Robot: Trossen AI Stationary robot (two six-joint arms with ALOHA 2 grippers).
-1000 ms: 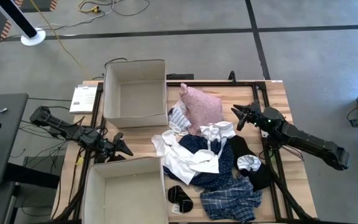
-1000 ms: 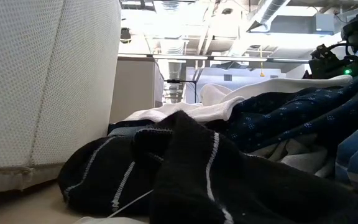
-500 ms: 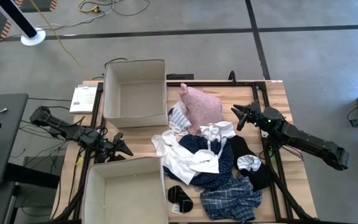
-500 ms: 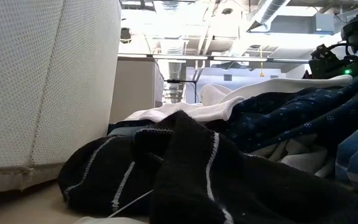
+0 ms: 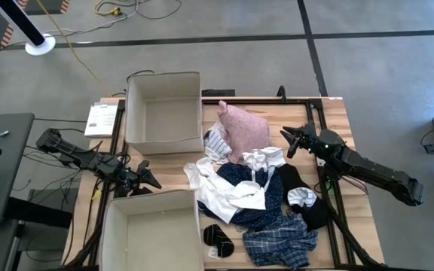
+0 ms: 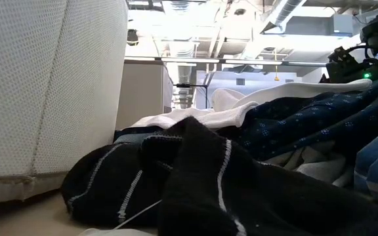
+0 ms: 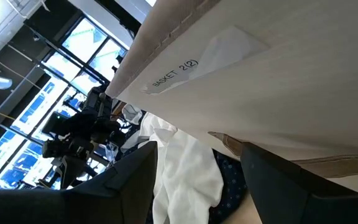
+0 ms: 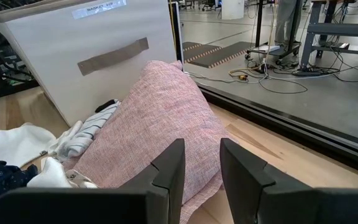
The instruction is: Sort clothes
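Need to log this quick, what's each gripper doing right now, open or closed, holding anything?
Left gripper: open, holding nothing, between the two boxes.
Right gripper: open, holding nothing, beside the pink garment.

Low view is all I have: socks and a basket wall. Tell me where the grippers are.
Observer: Left gripper sits between the two baskets, open, holding nothing.
Operator: Now the right one.
Observer: Right gripper is beside the pink garment, open, not touching it.
Operator: Report the baskets.
Observer: Far basket and near basket hold no clothes; the pile lies on the table.
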